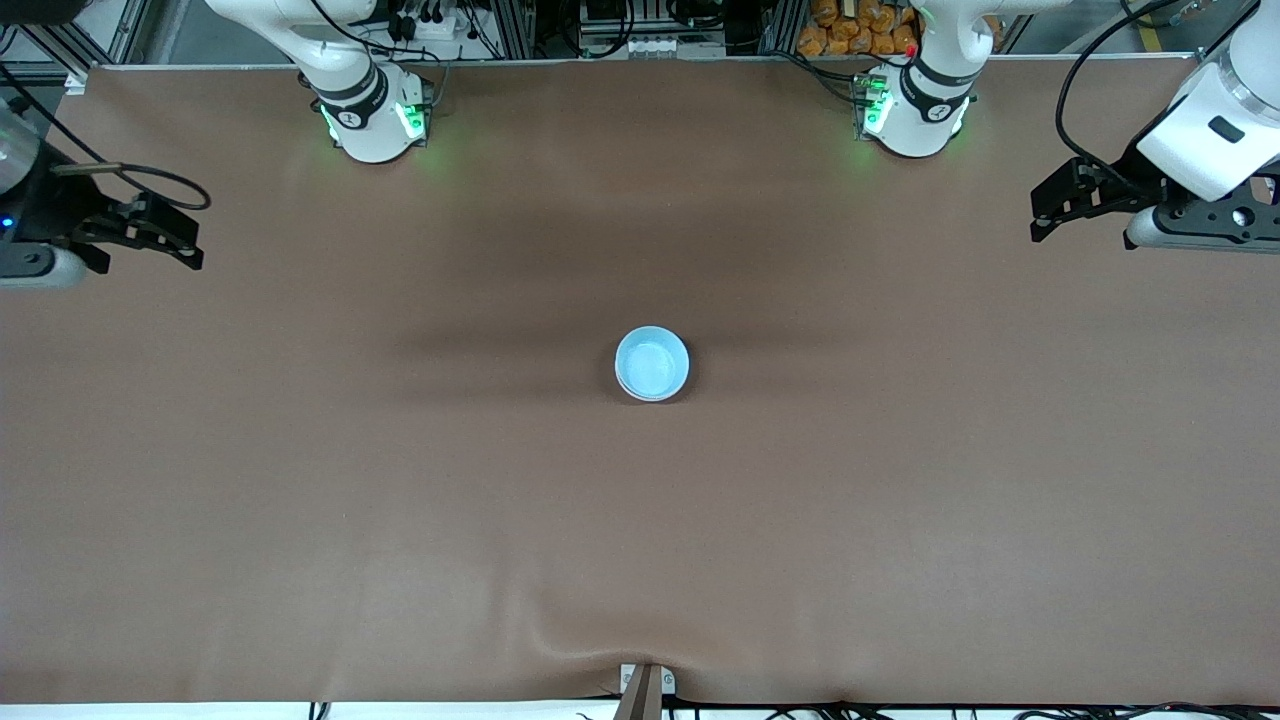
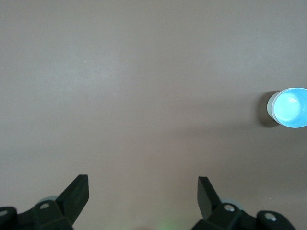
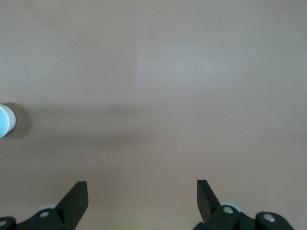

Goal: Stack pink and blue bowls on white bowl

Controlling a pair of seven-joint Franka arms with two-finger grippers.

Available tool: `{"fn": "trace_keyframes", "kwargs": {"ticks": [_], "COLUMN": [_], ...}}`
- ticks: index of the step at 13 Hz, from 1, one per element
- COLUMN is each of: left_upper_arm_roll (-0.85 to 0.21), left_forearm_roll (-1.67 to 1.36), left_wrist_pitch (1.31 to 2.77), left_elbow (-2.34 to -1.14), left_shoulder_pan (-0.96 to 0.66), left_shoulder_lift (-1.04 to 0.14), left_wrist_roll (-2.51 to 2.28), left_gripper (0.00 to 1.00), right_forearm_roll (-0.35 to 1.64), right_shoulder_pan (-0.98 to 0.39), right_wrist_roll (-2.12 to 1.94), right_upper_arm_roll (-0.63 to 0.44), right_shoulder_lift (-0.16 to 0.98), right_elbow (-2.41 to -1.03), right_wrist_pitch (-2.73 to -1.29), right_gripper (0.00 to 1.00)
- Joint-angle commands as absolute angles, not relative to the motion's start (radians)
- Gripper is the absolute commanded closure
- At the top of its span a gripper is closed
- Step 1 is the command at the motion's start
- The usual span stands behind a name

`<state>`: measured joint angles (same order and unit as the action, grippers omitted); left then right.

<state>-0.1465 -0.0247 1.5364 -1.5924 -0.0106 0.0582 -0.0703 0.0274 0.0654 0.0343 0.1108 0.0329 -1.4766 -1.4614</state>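
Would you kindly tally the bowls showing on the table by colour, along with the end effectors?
Blue bowl: 1, on top of the stack.
White bowl: 1, only its wall shows below the blue one.
Pink bowl: 0 showing; one may be hidden in the stack.
End effectors: 2, left end effector and right end effector, both open, the right one moving.
Total: 2 bowls, 2 end effectors.

No readable text in any view.

No word, label, brand, number or sign can be made out. The blue bowl [image 1: 652, 363] is plain, the brown table cover [image 1: 400, 480] is unmarked, and small dark marks on the white arm bases [image 1: 372, 120] are too small to read.
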Motion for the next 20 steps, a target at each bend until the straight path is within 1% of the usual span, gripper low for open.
{"fn": "trace_keyframes", "kwargs": {"ticks": [1, 3, 7, 9, 11, 12, 14, 20], "left_upper_arm_roll": [-0.143, -0.143, -0.143, -0.143, -0.143, -0.143, -0.143, -0.143], "left_forearm_roll": [-0.037, -0.037, -0.037, -0.037, -0.037, -0.037, -0.038, -0.038], "left_wrist_pitch": [1.517, 1.516, 1.514, 1.509, 1.509, 1.509, 1.509, 1.509], "left_elbow": [-1.572, -1.572, -1.572, -1.571, -1.571, -1.571, -1.571, -1.572], "left_shoulder_pan": [-0.015, -0.015, -0.015, -0.015, -0.015, -0.015, -0.015, -0.015], "left_shoulder_lift": [0.049, 0.049, 0.051, 0.049, 0.049, 0.051, 0.049, 0.051], "left_wrist_roll": [-0.058, -0.058, -0.058, -0.058, -0.058, -0.057, -0.057, -0.057], "left_gripper": [0.00, 0.00, 0.00, 0.00, 0.00, 0.00, 0.00, 0.00], "right_forearm_roll": [0.110, 0.110, 0.101, 0.100, 0.095, 0.060, -0.044, -0.011], "right_shoulder_pan": [0.123, 0.114, 0.114, 0.109, 0.075, 0.058, 0.038, 0.066], "right_wrist_roll": [0.089, 0.158, 0.158, 0.156, 0.155, 0.147, 0.099, 0.086], "right_upper_arm_roll": [0.120, 0.124, 0.126, 0.129, 0.129, 0.129, 0.129, 0.121], "right_shoulder_lift": [0.034, 0.031, 0.023, 0.002, -0.041, -0.046, -0.046, -0.044], "right_elbow": [-1.463, -1.463, -1.480, -1.515, -1.572, -1.577, -1.577, -1.578], "right_wrist_pitch": [-1.428, -1.428, -1.450, -1.485, -1.537, -1.549, -1.549, -1.540], "right_gripper": [0.00, 0.00, 0.00, 0.00, 0.00, 0.00, 0.00, 0.00]}}
